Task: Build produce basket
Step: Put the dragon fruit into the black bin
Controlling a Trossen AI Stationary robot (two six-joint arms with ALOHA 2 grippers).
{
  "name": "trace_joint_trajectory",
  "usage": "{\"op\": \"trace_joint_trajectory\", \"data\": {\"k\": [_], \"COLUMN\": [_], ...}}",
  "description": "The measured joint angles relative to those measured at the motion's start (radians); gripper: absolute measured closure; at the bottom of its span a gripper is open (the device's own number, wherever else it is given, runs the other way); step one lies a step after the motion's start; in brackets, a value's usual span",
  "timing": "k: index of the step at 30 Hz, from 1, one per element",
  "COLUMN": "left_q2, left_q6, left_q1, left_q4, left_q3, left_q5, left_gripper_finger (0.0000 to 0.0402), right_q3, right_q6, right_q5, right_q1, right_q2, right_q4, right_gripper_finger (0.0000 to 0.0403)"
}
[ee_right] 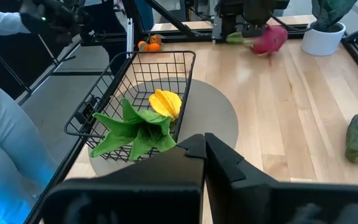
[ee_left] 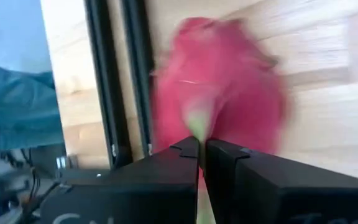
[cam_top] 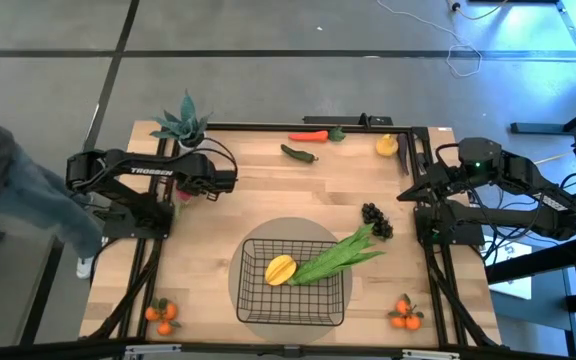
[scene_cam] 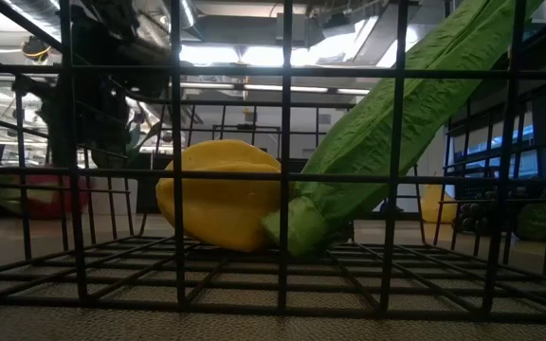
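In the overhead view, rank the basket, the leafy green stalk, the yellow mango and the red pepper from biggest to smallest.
1. basket, the largest by far.
2. leafy green stalk, long, sticking out over the basket's rim.
3 and 4. yellow mango and red pepper: unsure. The mango is rounder and fuller, the pepper longer but thin.

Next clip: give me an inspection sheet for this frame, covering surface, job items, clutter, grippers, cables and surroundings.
Surface: wooden table, grey round mat under the basket.
Job items: basket holds yellow mango and leafy stalks; grapes, peppers, oranges outside.
Clutter: potted plant.
Grippers: left gripper shut on the dragon fruit; right gripper shut, holding nothing.
Cables: white cable on floor.
Surroundings: a person's sleeve by the left arm.
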Motion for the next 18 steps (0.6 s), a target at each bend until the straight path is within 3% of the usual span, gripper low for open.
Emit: {"op": "trace_joint_trajectory", "data": {"k": [18], "left_q2": [0.000], "left_q6": [0.105], "left_q1": [-0.202], "left_q4": [-0.139], "left_q3": [0.330], "left_q5": [0.023], "left_gripper_finger": [0.0402], "right_q3": [0.000], "right_q6": [0.000], "right_q5": [-0.001], "right_q1": [0.000], "right_q2": [0.000], "right_q4": [-0.001], "right_gripper_finger": [0.0402]}}
